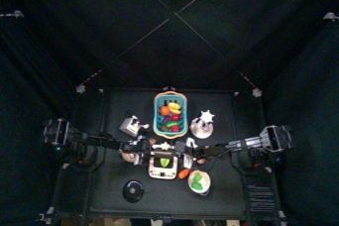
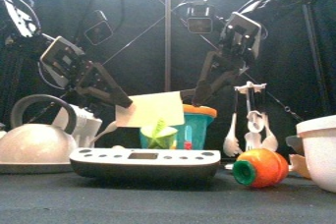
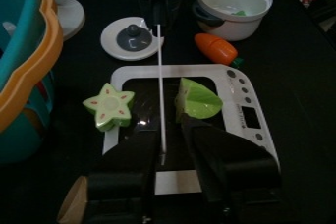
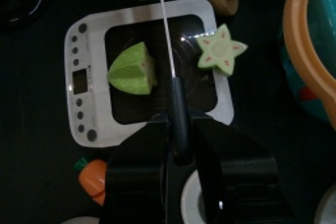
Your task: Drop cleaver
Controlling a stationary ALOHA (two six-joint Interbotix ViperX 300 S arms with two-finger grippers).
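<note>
The cleaver hangs blade-down over the white scale, its pale blade broadside in the front view. In the right wrist view its black handle lies between the jaws of my right gripper, which is shut on it. The thin blade edge runs between a green star piece and the other half of the fruit on the scale. My left gripper stands open at the blade's other end, one jaw on each side and apart from it.
A teal and orange basket stands behind the scale. Around it are a white pot, a toy carrot, a kettle, a small white lid and hanging utensils.
</note>
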